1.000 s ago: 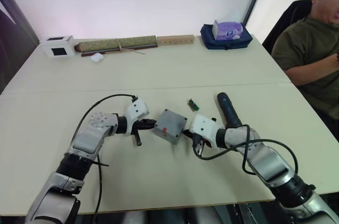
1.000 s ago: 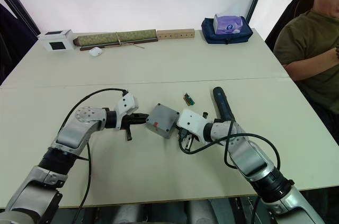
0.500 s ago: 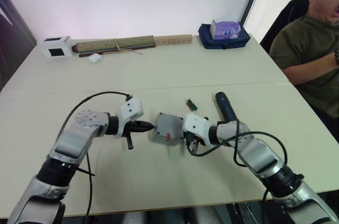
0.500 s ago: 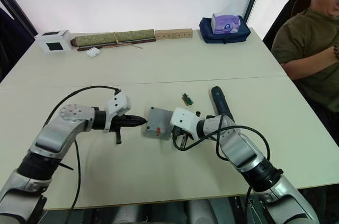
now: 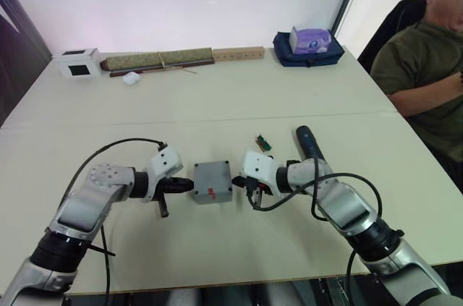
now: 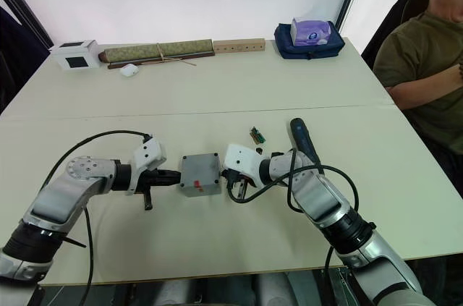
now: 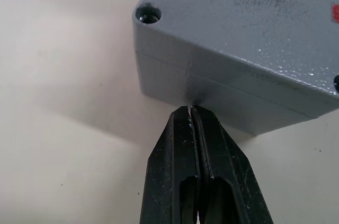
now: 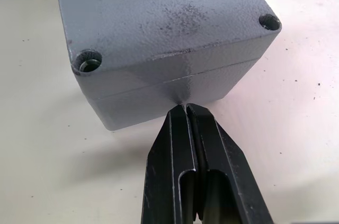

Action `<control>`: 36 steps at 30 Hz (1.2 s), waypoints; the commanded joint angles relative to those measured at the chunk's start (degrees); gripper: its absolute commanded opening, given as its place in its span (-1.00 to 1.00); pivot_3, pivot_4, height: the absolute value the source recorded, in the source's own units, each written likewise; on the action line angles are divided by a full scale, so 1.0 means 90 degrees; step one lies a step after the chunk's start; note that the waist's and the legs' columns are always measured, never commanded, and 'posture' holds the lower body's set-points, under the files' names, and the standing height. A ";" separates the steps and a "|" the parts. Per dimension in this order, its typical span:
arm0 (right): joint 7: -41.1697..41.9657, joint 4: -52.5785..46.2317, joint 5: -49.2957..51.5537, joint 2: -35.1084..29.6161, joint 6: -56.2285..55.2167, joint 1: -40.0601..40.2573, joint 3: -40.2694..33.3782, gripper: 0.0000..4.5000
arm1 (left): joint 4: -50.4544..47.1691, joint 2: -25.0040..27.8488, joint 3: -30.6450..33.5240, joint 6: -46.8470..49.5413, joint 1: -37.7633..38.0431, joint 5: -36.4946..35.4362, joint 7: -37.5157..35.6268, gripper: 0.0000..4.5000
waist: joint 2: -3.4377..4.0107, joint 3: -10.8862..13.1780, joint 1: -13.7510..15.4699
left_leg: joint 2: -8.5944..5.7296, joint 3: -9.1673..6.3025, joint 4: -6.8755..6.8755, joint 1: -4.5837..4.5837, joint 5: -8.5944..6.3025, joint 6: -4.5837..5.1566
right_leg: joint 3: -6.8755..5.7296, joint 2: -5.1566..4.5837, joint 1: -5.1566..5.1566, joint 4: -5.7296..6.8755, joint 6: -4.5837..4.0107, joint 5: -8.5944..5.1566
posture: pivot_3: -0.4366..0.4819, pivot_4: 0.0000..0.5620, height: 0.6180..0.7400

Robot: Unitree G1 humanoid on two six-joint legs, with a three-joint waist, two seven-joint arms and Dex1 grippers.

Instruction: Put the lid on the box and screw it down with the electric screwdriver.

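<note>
Near the bench's front edge, middle: the box (image 5: 212, 181) with the lid (image 8: 153, 12) on it.
Left gripper (image 7: 190, 112) and right gripper (image 8: 186, 108), fingers pressed together, touch opposite walls; red mark on lid; screw holes at its corners.

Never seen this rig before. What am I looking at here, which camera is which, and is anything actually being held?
It is a two-armed humanoid robot working at a table. The two wide pictures come from a stereo camera on its head, looking down over both arms. The two close-ups come from cameras on each wrist, looking along that gripper's two black fingers.

In the middle sits the grey box with the lid already on it, red mark up. The left gripper and right gripper are both shut, tips pressed against opposite sides of the box, so they pinch it between them rather than grasp it. The electric screwdriver lies untouched beside the right arm. A person sits on the robot's right.
</note>
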 commanded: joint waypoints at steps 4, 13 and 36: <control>0.0301 -0.0259 0.0054 -0.0035 -0.0237 -0.0149 0.0146 -0.99 | -0.0223 -0.0028 0.0087 -0.0196 -0.0017 -0.0164 0.0028 -1.00 | 0.0000 0.0001 0.0012 | 0.0000 0.0000 0.0000 0.0000 0.0000 0.0000 | -0.0002 -0.0001 0.0000 0.0000 -0.0001 0.0000 | -0.05 -0.47 1.00; 0.0153 -0.0892 0.0347 -0.0697 -0.0164 0.0399 -0.0920 -0.99 | -0.0554 0.0738 0.0720 -0.0223 0.0717 -0.0608 -0.0485 -1.00 | 0.0001 0.0005 0.0014 | 0.0000 0.0000 -0.0001 -0.0002 0.0000 0.0000 | -0.0002 -0.0003 -0.0002 -0.0001 -0.0008 -0.0005 | -0.05 -0.47 1.00; -0.1908 -0.2042 0.2230 -0.0126 0.2485 0.2163 -0.3616 0.96 | -0.1856 0.1150 0.1439 0.0512 -0.0342 -0.2727 -0.0700 -1.00 | 0.0004 0.0042 0.0014 | 0.0000 0.0002 -0.0014 -0.0003 0.0000 -0.0001 | 0.0002 0.0001 -0.0002 -0.0014 -0.0012 -0.0007 | -0.05 -0.47 1.00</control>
